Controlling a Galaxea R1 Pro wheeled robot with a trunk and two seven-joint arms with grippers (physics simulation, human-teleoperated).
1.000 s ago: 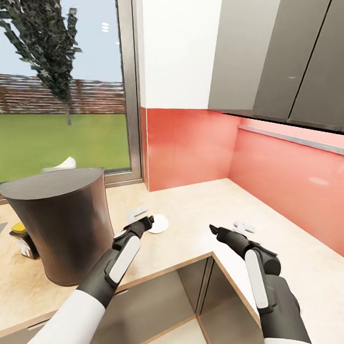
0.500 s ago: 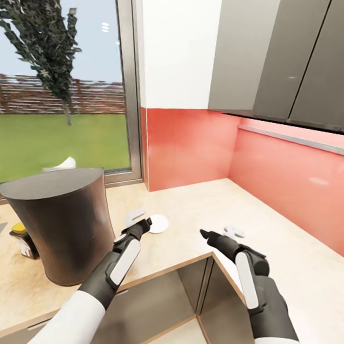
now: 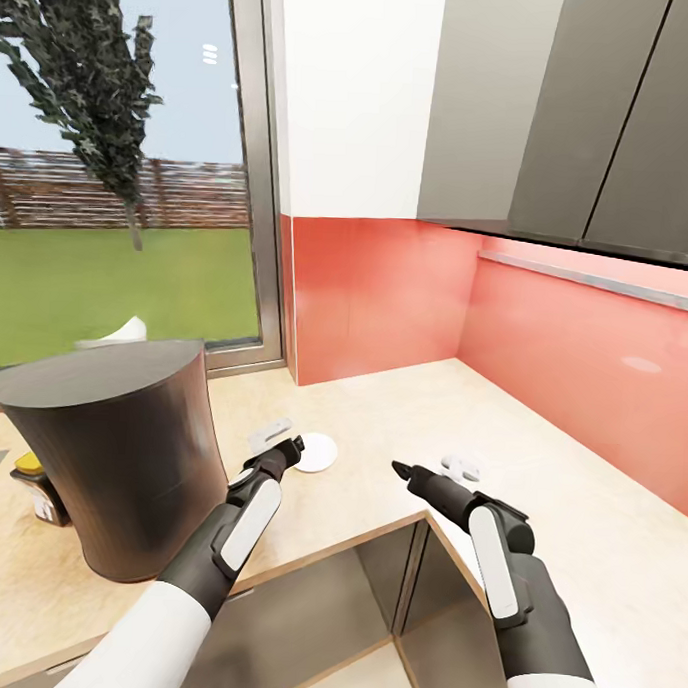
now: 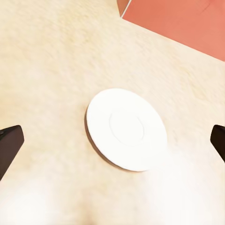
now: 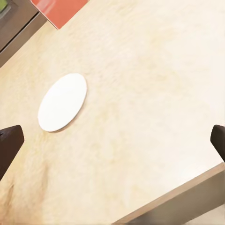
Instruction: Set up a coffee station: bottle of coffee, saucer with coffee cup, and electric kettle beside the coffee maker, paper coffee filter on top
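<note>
The tall dark grey coffee maker (image 3: 114, 454) stands on the beige countertop (image 3: 391, 406) at the left. The bottle of coffee (image 3: 36, 486) peeks out beside it, mostly hidden. A white piece (image 3: 119, 331), perhaps the paper coffee filter, shows behind its rim. The white saucer (image 3: 317, 451) (image 4: 126, 129) (image 5: 62, 102) lies flat and bare just past my left gripper (image 3: 298, 445) (image 4: 112, 145), which is open above it. My right gripper (image 3: 400, 472) (image 5: 112, 140) is open and empty. The small white piece beside its wrist is part of the gripper. The kettle and the shelf are out of view.
A small pale flat piece (image 3: 270, 433) is part of the left gripper. The counter turns a corner under the coral backsplash (image 3: 386, 296), with grey wall cabinets (image 3: 584, 114) above and a window (image 3: 121, 174) at the left. Grey cabinet fronts (image 3: 323, 593) sit below the counter edge.
My right gripper has moved left and nearer the counter's inner corner. The left gripper has barely moved. The view has tilted slightly.
</note>
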